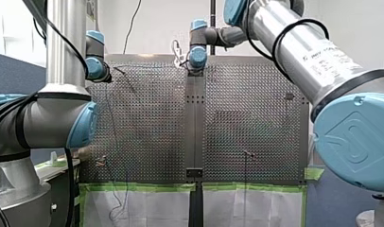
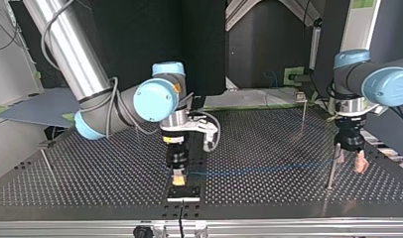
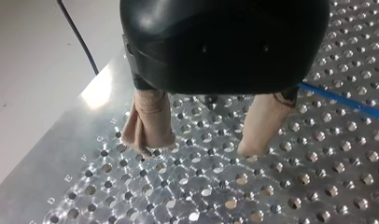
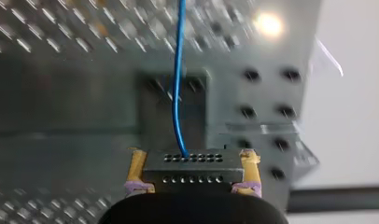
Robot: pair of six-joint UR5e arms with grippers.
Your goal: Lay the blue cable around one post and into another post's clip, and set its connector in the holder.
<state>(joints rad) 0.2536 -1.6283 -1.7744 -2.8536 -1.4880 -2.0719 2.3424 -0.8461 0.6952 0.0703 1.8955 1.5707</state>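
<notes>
Now the connector [image 4: 192,169] hangs just above the holder [image 4: 173,105], clamped across its short ends by my right gripper [image 4: 192,156], whose yellow pads [image 4: 136,165] are closed against it. The blue cable [image 4: 178,84] leaves its top face and runs over the holder, then away from it toward a thin metal post [image 2: 332,171] well apart from the holder.

My left gripper [image 3: 204,142] stands by that post, far from the holder. Its beige wrapped pads [image 3: 148,121] are spread wide, with nothing between them.

The likely trouble is misalignment. The connector is a dark, hard-edged block with two rows of small holes, and the holder looks like a close-fitting square recess, so a slight skew could catch a corner on the rim. The cable is thin and springy, and with nothing gripping it, a tug during seating might drag it off the post. Whether it wraps the post I cannot tell. The perforated table [image 3: 271,186] is slick bare metal.
</notes>
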